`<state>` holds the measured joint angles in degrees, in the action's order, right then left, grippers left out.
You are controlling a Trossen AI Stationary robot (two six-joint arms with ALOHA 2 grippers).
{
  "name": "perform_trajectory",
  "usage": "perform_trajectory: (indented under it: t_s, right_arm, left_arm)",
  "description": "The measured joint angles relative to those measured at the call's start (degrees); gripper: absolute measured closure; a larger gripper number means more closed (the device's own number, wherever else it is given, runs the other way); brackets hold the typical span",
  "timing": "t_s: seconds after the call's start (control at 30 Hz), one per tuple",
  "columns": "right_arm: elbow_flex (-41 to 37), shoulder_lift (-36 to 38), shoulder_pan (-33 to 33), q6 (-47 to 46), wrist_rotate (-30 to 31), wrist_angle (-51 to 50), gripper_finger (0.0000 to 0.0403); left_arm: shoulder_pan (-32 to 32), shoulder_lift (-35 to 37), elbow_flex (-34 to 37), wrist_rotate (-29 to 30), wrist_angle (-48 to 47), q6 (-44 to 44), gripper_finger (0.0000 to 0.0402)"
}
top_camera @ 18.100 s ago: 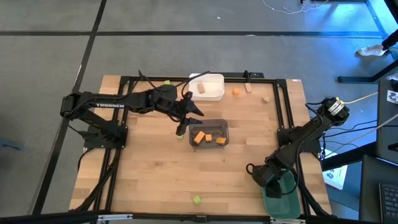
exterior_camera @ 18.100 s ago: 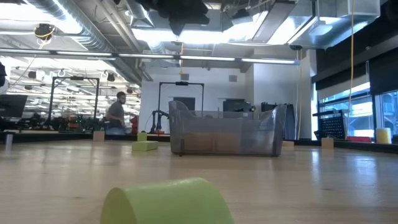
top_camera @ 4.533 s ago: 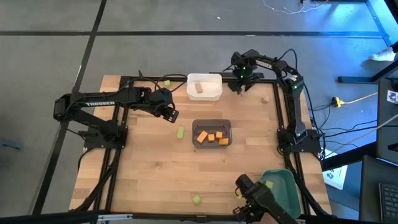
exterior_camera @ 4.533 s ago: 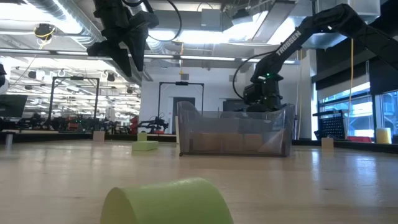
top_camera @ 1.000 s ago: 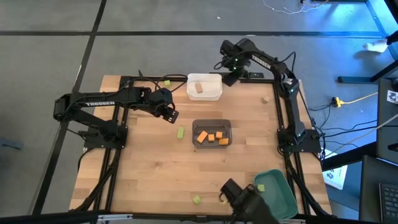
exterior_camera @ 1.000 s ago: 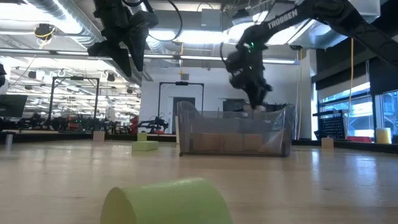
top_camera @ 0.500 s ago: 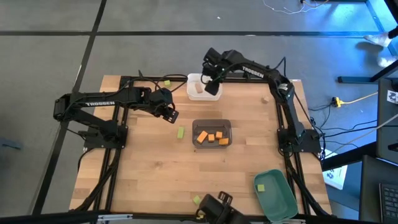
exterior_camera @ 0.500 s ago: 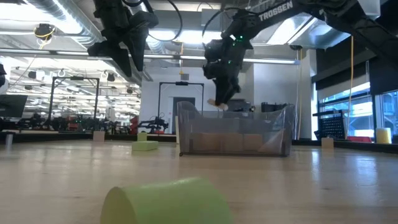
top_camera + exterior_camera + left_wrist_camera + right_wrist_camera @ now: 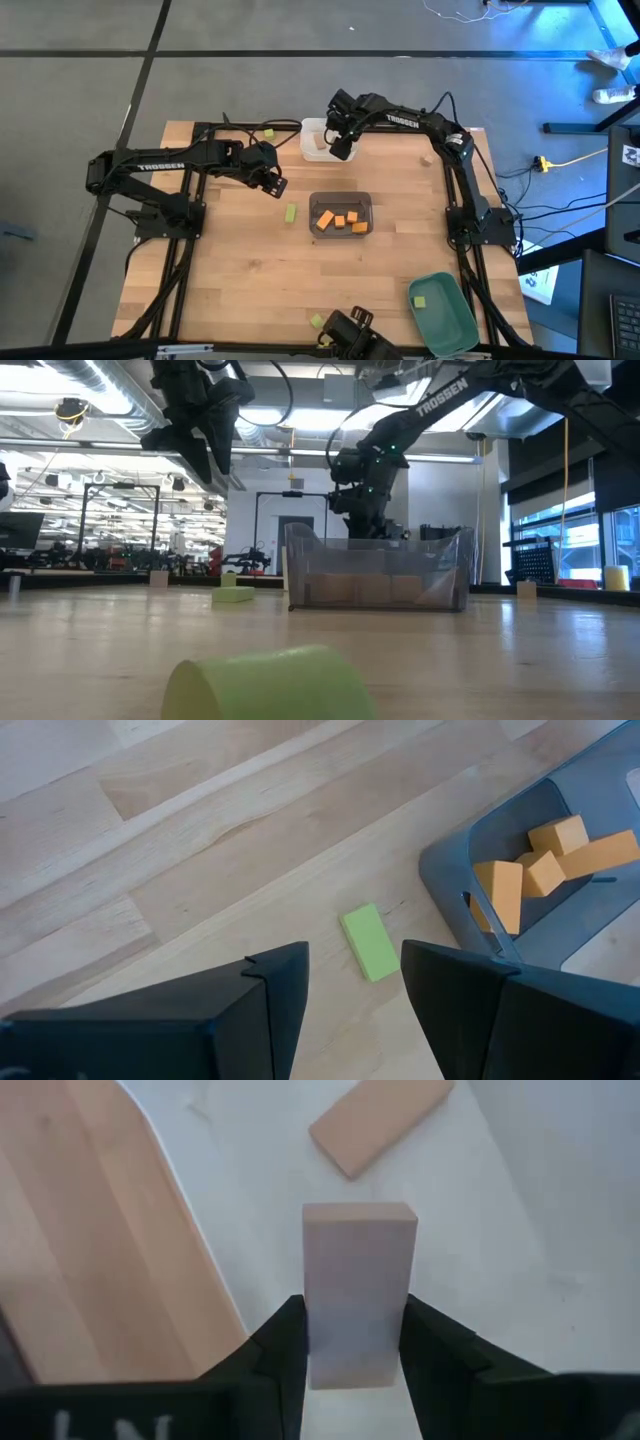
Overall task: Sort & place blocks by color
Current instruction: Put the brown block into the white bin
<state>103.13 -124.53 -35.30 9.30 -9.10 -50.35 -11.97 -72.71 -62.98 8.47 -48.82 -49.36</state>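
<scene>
Smooth white bin (image 9: 520, 1280) under right gripper (image 9: 352, 1342) clamping rectangular tan block (image 9: 358, 1285); left gripper (image 9: 352, 982) agape.

Wooden table (image 9: 250, 260) — bins, scattered green blocks (image 9: 291, 213) on it.

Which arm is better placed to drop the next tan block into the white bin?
The right arm. Its gripper already grips a tan block directly over the white bin. The left gripper hangs empty and open above a green block.
</scene>
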Motion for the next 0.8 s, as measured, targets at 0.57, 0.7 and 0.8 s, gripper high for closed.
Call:
perform_trajectory:
  t_s: [0.57, 0.7, 0.8]
  right_arm:
    - [0.1, 0.1, -0.1, -0.5, 0.1, -1.7, 0.0231]
    - [1.1, 2.9, -1.6, -3.7, 1.8, -10.0, 0.023]
    - [1.2, 6.5, -3.2, -6.1, 2.1, -15.7, 0.0229]
  left_arm:
    - [0.0, 0.0, 0.0, -0.4, 0.0, -0.2, 0.0249]
    - [0.0, 0.0, 0.0, -0.4, 0.0, -0.2, 0.0249]
    - [0.0, 0.0, 0.0, -0.4, 0.0, -0.2, 0.0249]
